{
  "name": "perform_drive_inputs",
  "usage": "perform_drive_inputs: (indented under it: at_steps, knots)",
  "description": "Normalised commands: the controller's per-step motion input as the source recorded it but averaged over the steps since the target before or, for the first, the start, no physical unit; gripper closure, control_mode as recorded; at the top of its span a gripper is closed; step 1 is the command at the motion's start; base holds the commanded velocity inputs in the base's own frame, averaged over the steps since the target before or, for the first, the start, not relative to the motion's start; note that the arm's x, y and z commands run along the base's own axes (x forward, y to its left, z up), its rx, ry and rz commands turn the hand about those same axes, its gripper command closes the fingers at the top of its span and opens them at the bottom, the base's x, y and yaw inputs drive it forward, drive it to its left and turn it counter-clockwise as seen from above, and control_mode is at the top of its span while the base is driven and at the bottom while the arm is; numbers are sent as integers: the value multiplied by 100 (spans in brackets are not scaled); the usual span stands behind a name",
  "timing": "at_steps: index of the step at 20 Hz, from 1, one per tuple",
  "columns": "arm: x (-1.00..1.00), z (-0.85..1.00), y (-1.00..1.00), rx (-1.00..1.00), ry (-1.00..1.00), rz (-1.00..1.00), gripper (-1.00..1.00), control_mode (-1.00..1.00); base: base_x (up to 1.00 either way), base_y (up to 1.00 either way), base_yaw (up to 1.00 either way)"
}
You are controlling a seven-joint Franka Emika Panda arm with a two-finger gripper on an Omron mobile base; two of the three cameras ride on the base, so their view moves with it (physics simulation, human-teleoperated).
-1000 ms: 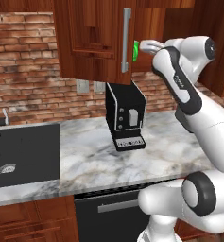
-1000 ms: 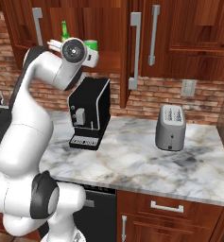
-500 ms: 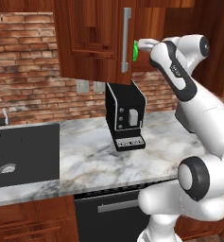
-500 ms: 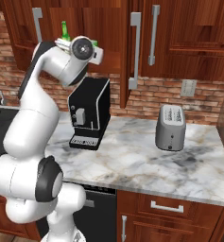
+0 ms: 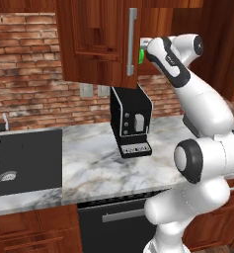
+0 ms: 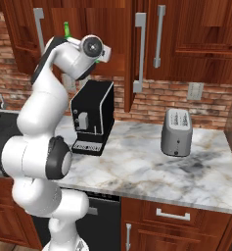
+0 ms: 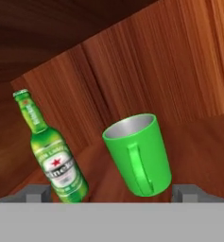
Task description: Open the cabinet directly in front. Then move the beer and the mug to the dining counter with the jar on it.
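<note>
Reaching deeper into the cabinet (image 5: 98, 44), end effector (image 7: 113, 191) spread wide facing one beer (image 7: 52, 156), one mug (image 7: 139, 153)

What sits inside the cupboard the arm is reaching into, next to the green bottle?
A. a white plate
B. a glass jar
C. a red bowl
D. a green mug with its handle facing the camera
D: the hand view shows a green mug standing on the shelf beside the green bottle, its handle turned toward the camera.
</note>
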Motion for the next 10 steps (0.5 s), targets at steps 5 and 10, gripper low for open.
perform_drive_inputs:
  at_steps: [5, 10]
  knots:
    - [39, -6, 3, 0, 0, 8, -100, -100, 0, 0, 0]
    - [11, -13, 31, 0, 0, 25, -100, -100, 0, 0, 0]
